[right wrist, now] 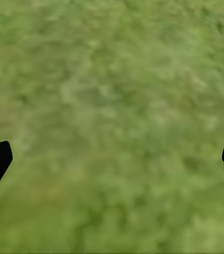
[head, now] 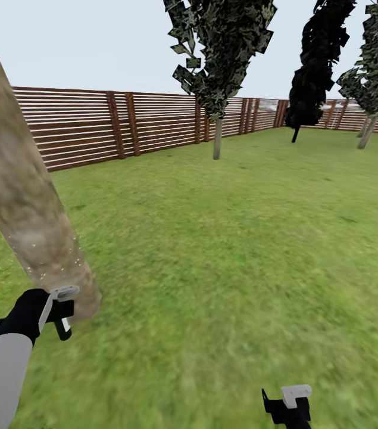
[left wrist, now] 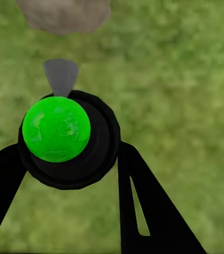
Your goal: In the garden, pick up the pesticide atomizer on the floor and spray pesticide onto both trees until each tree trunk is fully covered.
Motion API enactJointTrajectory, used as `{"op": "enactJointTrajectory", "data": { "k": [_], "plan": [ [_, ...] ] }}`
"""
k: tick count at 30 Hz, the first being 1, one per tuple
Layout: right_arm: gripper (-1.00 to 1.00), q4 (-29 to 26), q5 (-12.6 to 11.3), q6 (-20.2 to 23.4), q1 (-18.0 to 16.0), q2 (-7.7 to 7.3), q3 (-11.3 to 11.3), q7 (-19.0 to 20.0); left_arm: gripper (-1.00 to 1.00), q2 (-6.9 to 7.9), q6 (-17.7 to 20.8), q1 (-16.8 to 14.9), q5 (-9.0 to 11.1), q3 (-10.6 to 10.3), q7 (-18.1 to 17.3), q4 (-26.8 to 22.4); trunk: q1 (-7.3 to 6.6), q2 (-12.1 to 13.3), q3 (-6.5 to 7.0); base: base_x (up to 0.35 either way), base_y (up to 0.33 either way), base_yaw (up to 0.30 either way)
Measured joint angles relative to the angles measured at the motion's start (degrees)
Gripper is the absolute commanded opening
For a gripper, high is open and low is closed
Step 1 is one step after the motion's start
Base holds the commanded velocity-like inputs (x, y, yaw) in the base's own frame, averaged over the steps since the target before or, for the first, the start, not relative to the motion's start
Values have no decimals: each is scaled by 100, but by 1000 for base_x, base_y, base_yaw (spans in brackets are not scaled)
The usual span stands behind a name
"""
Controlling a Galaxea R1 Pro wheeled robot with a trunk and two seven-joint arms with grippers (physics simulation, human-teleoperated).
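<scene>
brown slatted fence (head: 93, 128) behind, near-black columnar conifer (head: 318, 65) far right, pale sky (head: 81, 42)

Green lawn (head: 230, 250) fills ground. Thick beige trunk (head: 16, 190) rises from grass near left. Three further trees stand far back by slatted wooden fence (head: 93, 125).

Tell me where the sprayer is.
The sprayer sits in the left pincer at the head view's lower left, beside the base of the near tree trunk.

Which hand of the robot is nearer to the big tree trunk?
Left. The left hand is right beside the tree trunk's base; the right hand is far off over the lawn.
</scene>
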Motion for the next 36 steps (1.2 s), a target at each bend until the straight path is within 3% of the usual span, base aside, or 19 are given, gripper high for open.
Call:
{"op": "enactJointTrajectory", "data": {
  "k": [9,21,23,25,27,31,36],
  "plan": [
    [100,0,2,3,-2,8,0,1,-100,44,-13,1,-4,18,3,0,-1,0,0,227,-237,276],
    [100,-1,-1,17,-3,-9,-6,2,-100,-33,63,-120,27,-13,5,-114,2,0,0,45,-8,252],
    [100,-2,0,17,-1,-9,-9,2,-100,-71,195,-403,39,-16,5,-110,1,0,1,0,0,19],
    [100,-2,-1,11,1,-21,-11,2,-100,-71,559,-723,24,-119,3,-108,1,0,1,0,0,4],
    [100,-2,0,12,3,-26,-10,2,-100,5,682,-984,-17,-388,6,-105,1,0,1,0,0,0],
    [100,-2,0,17,-3,-27,-10,2,-100,222,701,-1096,-40,-438,7,-54,2,0,0,0,0,0],
    [100,-2,0,17,-1,-26,-10,2,-100,269,700,-1049,-47,-454,7,-106,2,0,0,0,0,0]
  ]
}}
